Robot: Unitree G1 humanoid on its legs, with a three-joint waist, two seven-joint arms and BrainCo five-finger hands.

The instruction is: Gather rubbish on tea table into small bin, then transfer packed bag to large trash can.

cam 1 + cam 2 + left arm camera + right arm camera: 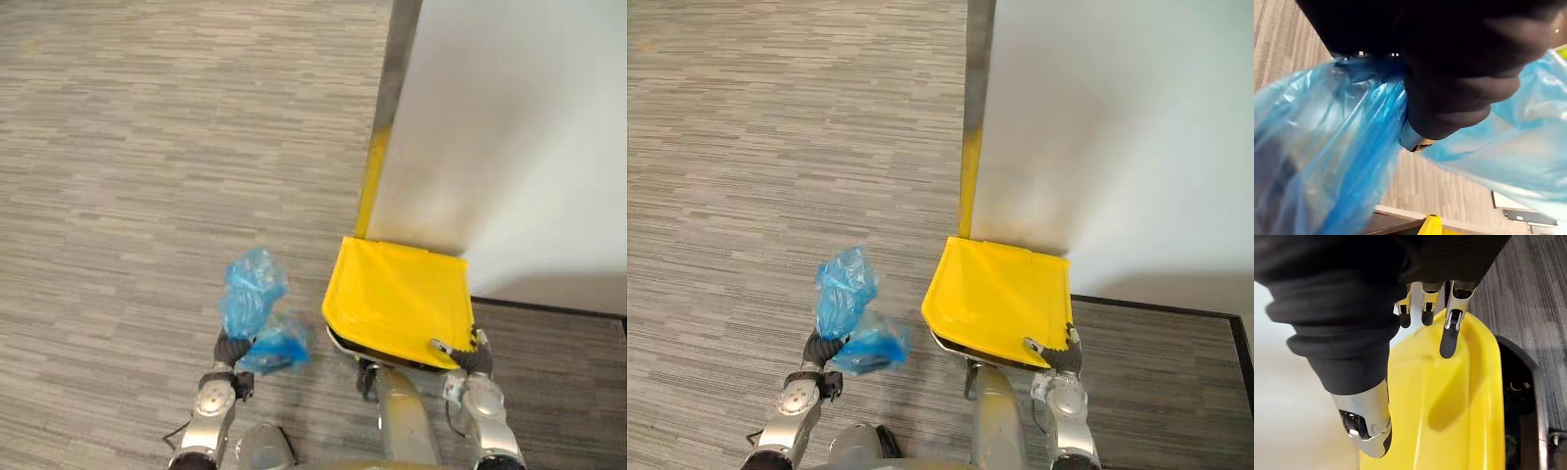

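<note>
Lighting: bright, even and diffuse light is falling from overhead across the floor (pixel 147 127).
A soft grey shadow is spreading over the white wall (pixel 509 117) above the yellow lid (pixel 397 294). The right hand (pixel 1450 333) is casting finger shadows on that lid. Light is glowing through the blue bag (pixel 1308 147).

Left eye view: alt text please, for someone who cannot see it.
The robot's left hand grips a crumpled blue bag beside a bin's raised yellow lid, with the right hand touching the lid's near corner. Grey carpet lies around, with a white wall behind.
</note>
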